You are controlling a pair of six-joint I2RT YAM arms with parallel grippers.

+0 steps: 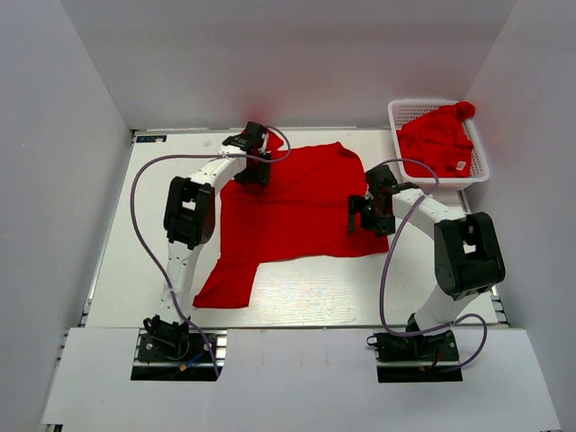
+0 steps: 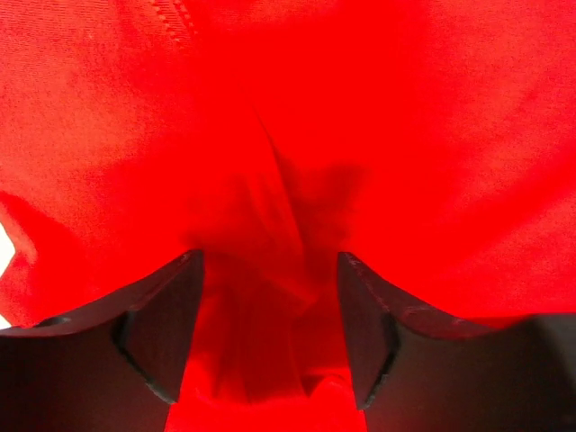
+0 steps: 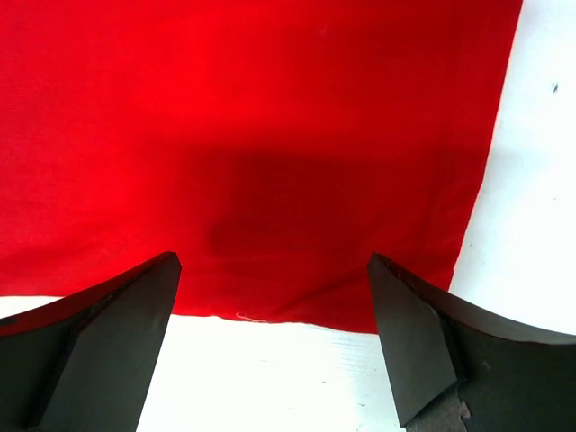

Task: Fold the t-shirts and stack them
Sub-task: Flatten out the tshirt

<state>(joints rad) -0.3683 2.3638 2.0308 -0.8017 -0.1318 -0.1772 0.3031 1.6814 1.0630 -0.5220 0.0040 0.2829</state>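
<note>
A red t-shirt (image 1: pixel 297 211) lies spread flat across the middle of the table (image 1: pixel 315 292), and one part of it trails out toward the near left. The left arm (image 1: pixel 189 211) rises from its base at the near edge and bends at a raised elbow. From there it stretches toward the far side, with its wrist turned down over the far-left edge of the cloth. In the wrist view the left gripper (image 2: pixel 268 270) has its jaws drawn partly in. A bunched ridge of red fabric fills the gap and touches both fingers (image 2: pixel 166 333), and the jaws are closing on the shirt there. Creases fan away from that bunch across the cloth.

The right arm (image 1: pixel 468 252) stands up from its base and folds sharply at the elbow on the near right. Its forearm runs back toward the left, which puts the wrist at the shirt's right edge. The right gripper (image 3: pixel 274 270) has its jaws spread wide and holds nothing. It hangs over the near-right corner of the shirt, where the hem meets bare table, and its shadow falls on the fabric.

At the far right a white lattice basket (image 1: pixel 418 106) holds a second t-shirt (image 1: pixel 436 139). This one is crumpled, with a small white label (image 1: pixel 461 166) showing, and lies well apart from both grippers.
</note>
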